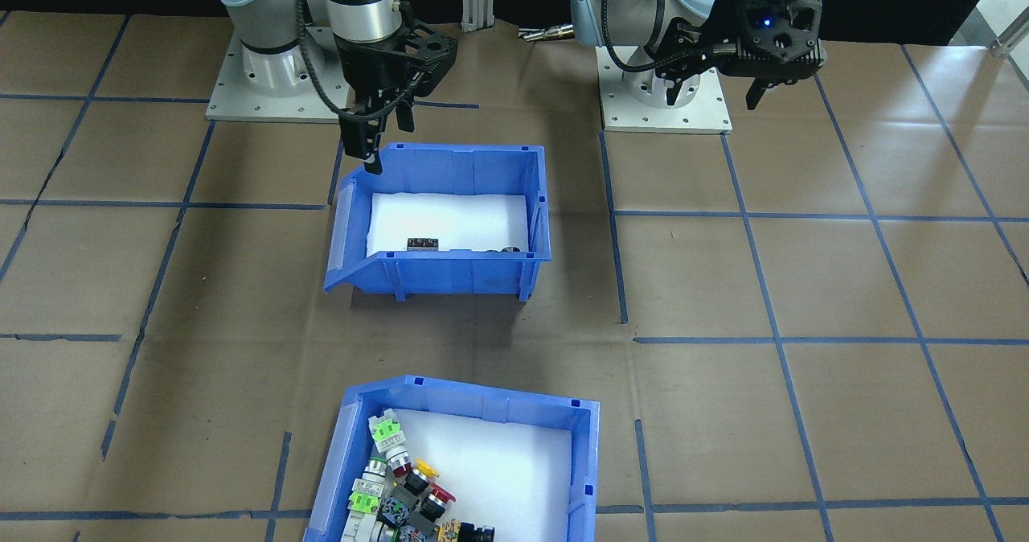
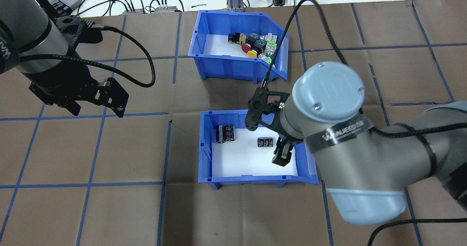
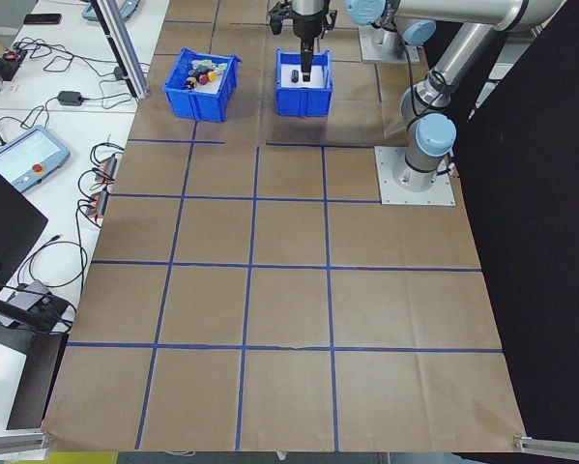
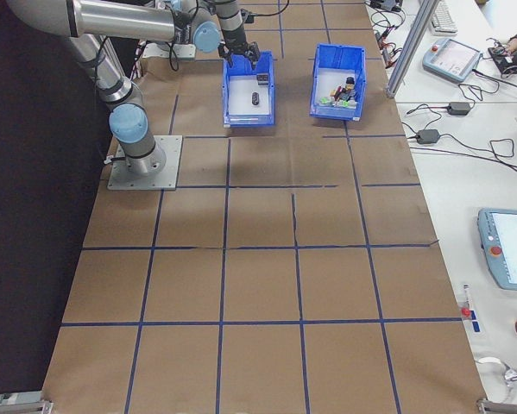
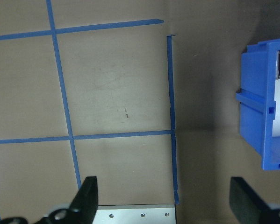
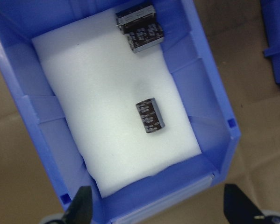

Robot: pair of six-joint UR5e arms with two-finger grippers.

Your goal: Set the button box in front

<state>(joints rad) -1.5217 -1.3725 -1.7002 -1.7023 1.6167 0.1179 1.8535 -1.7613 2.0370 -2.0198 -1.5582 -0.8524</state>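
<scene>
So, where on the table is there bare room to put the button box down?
Bare paper lies left of the bin with black parts, under the open left hand, and on its near side toward the robot. The strip between that bin and the button box is narrow. The right hand hangs over the nearer bin's right end, so that side is crowded.

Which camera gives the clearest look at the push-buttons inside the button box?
The overhead exterior view: the whole button box is in frame, buttons bunched at its right side. The front-facing view shows them larger, but the frame's bottom edge cuts the box off. Both side views show it small and distant. The right wrist view catches only an edge; the left wrist view shows none of it.
</scene>
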